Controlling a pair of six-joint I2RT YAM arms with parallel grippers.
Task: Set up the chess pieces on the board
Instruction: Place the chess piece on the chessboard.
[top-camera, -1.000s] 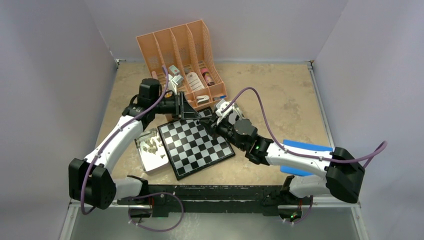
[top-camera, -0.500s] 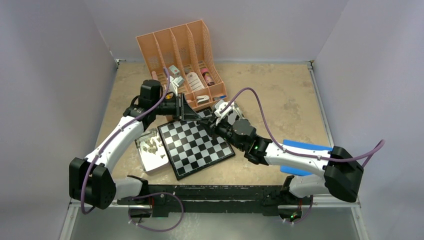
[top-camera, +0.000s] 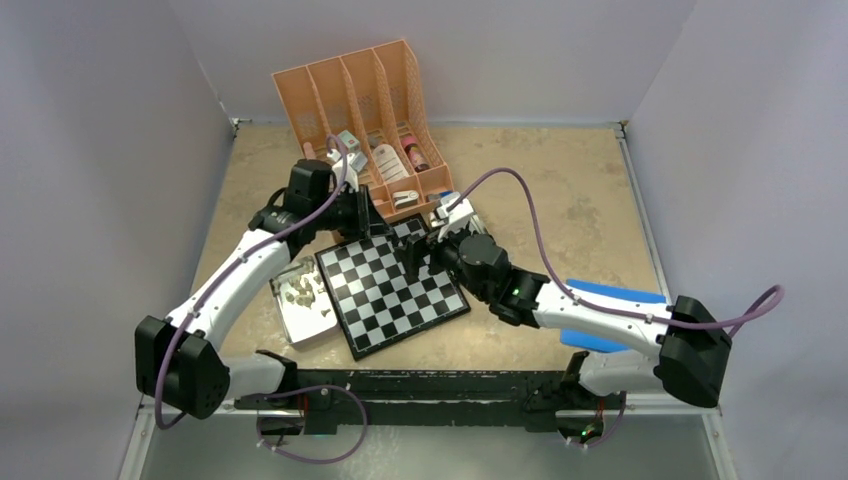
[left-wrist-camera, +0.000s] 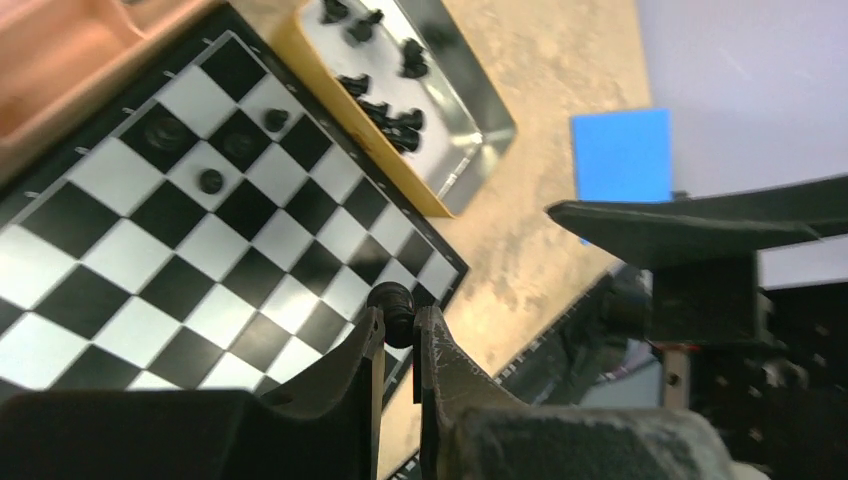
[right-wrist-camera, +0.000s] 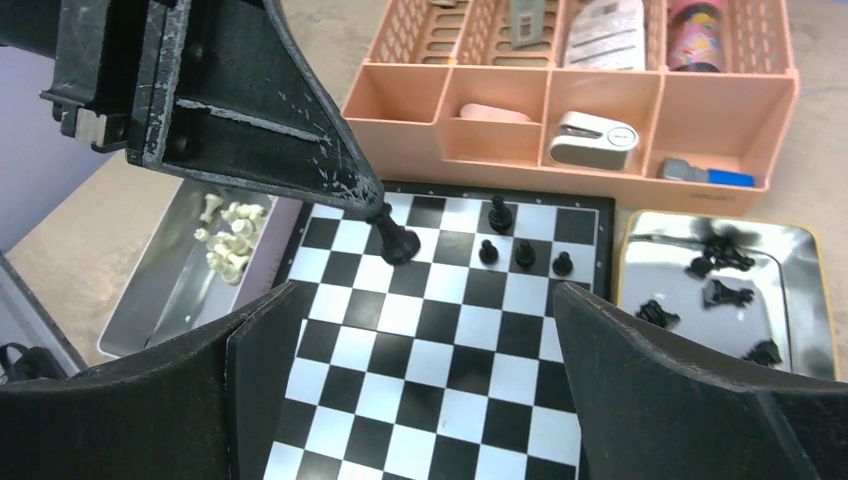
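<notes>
The board (top-camera: 392, 288) lies in the middle, checkered black and white. My left gripper (left-wrist-camera: 398, 318) is shut on a black chess piece (left-wrist-camera: 392, 303). In the right wrist view that held piece (right-wrist-camera: 398, 243) hangs at the board's (right-wrist-camera: 440, 370) far left part; I cannot tell whether it touches. Several black pieces (right-wrist-camera: 524, 254) stand on the far rows. My right gripper (right-wrist-camera: 430, 390) is wide open over the board with nothing between its fingers (right-wrist-camera: 680, 390). From above, the right gripper (top-camera: 413, 260) sits just near of the left gripper (top-camera: 378, 222).
A metal tray (right-wrist-camera: 790, 300) with loose black pieces (right-wrist-camera: 730, 292) lies right of the board. Another tray (top-camera: 322, 328) with beige pieces (top-camera: 298, 292) lies to its left. An orange organizer (top-camera: 372, 100) with bottles and boxes stands behind. A blue sheet (top-camera: 612, 292) lies under the right arm.
My right gripper has opened wide and stayed about where it was over the board. The left gripper has closed on the black piece and moved slightly down.
</notes>
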